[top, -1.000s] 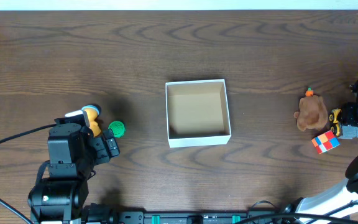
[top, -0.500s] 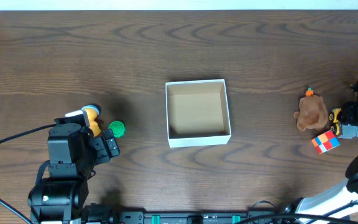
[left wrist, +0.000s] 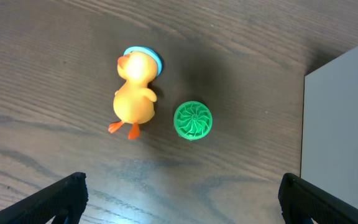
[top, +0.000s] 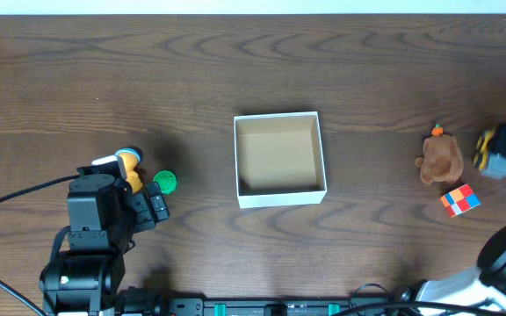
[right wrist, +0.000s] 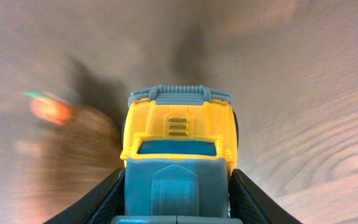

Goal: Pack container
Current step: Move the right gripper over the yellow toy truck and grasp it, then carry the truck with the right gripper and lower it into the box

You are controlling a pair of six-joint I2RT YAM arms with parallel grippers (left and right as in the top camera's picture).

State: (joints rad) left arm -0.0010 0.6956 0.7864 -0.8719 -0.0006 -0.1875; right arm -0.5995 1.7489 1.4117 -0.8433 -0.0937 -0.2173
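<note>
The container, a white square box with a brown inside, sits lidless at the table's middle; its white wall shows in the left wrist view. My right gripper is shut on a yellow and grey toy truck, held above the table at the far right. My left gripper is open and empty, low over the wood just short of a yellow duck and a green round toy. In the overhead view the duck and the green toy lie left of the box.
A brown plush toy with an orange top lies at the right, blurred in the right wrist view. A red, white and blue cube lies just below it. Cables run along the front left edge.
My right gripper has lifted the toy truck off the table and moved it up and away from the cube. The left arm has not moved.
</note>
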